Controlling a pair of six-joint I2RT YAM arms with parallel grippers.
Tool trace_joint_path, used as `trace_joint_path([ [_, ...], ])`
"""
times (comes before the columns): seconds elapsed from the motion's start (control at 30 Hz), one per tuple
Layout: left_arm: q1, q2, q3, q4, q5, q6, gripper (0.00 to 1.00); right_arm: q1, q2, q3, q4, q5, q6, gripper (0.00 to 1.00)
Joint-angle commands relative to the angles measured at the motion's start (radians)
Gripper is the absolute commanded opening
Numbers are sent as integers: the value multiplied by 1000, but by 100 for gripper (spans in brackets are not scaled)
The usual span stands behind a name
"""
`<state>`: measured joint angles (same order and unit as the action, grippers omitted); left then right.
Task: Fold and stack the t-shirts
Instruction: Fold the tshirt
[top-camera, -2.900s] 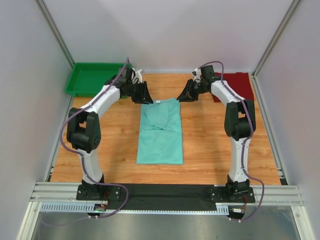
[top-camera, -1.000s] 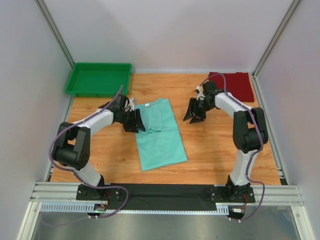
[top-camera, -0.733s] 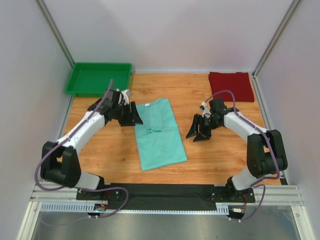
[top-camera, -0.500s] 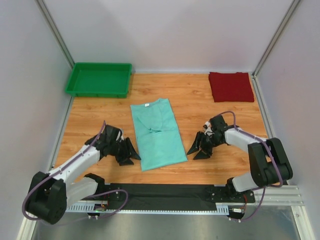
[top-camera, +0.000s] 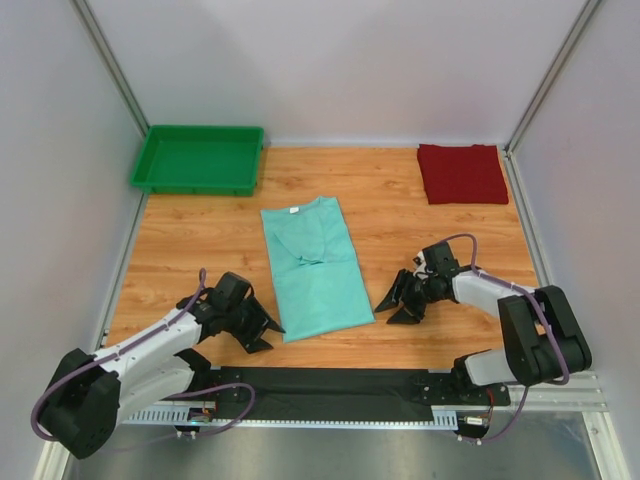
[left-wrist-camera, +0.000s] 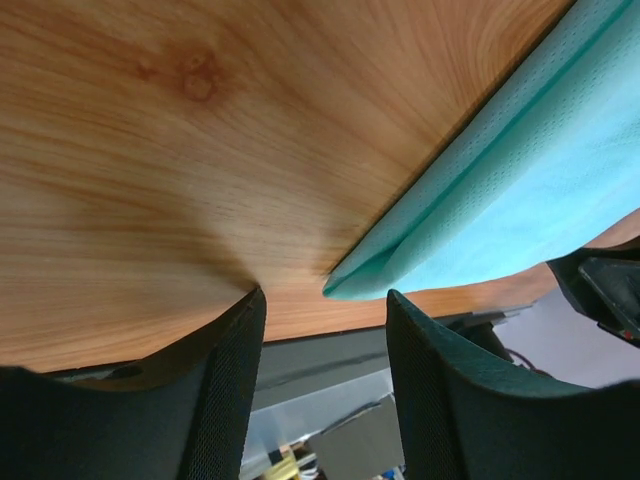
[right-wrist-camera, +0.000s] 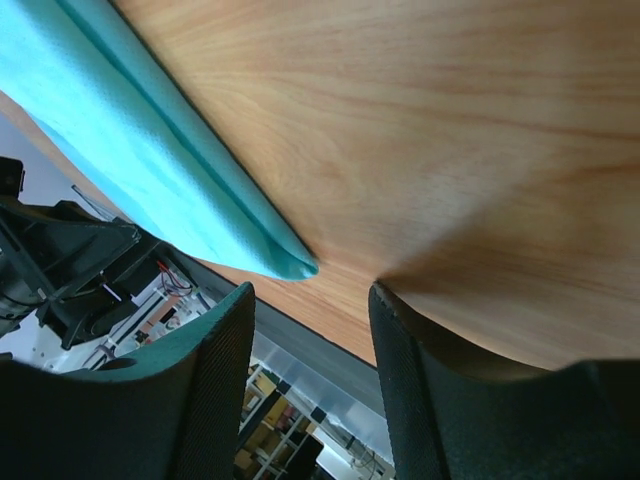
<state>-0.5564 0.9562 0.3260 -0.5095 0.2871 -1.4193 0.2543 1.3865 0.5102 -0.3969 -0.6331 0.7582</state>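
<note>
The green shirt lies flat in the middle of the table, folded into a long strip. The red shirt sits folded in the far right corner. The left claw and right claw are both about half open and hold nothing, one beside each near corner of the strip. I think next they pinch those corners and bring them to the far end

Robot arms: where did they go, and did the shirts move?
The left tool and right tool let go of the green shirt at its collar end and swung back toward the near edge, now open beside its bottom corners. The green shirt ended up slightly turned. The red shirt and tray stayed put.
</note>
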Motion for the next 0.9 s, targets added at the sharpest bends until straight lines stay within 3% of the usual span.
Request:
trace_joint_path([
  [0.0, -26, -2, 2, -21, -45, -96, 59, 19, 32, 13, 55, 16, -29, 51],
  [0.87, -73, 99, -77, 57, -46, -220, 52, 114, 149, 85, 23, 73, -148, 51],
])
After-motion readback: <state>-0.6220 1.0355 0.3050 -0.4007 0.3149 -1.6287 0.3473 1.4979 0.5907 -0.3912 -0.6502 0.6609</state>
